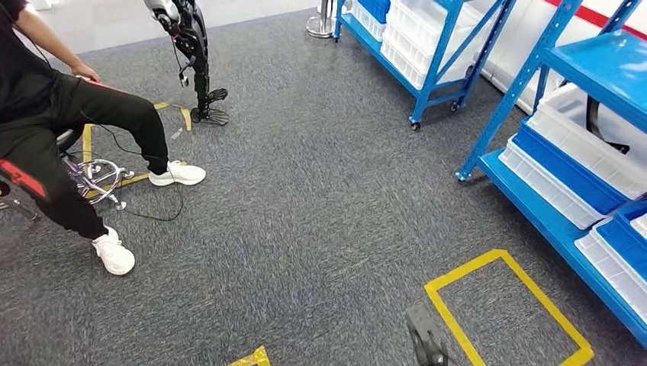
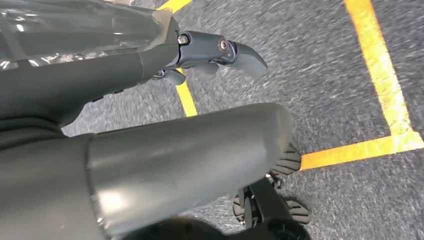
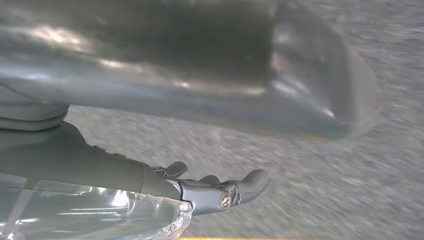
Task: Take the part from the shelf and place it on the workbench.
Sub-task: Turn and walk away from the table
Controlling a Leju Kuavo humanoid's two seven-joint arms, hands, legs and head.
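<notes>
The blue shelf stands at the right with white and blue bins — the part itself cannot be told. Both arms hang: left hand and right hand hold nothing, fingers loosely extended.

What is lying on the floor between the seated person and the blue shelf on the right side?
In the head view, only bare grey carpet lies between the seated person and the blue shelf. The yellow tape rectangle is nearer the camera, below that stretch.

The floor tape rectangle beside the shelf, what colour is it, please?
Yellow tape rectangle, clearest in the head view.
</notes>
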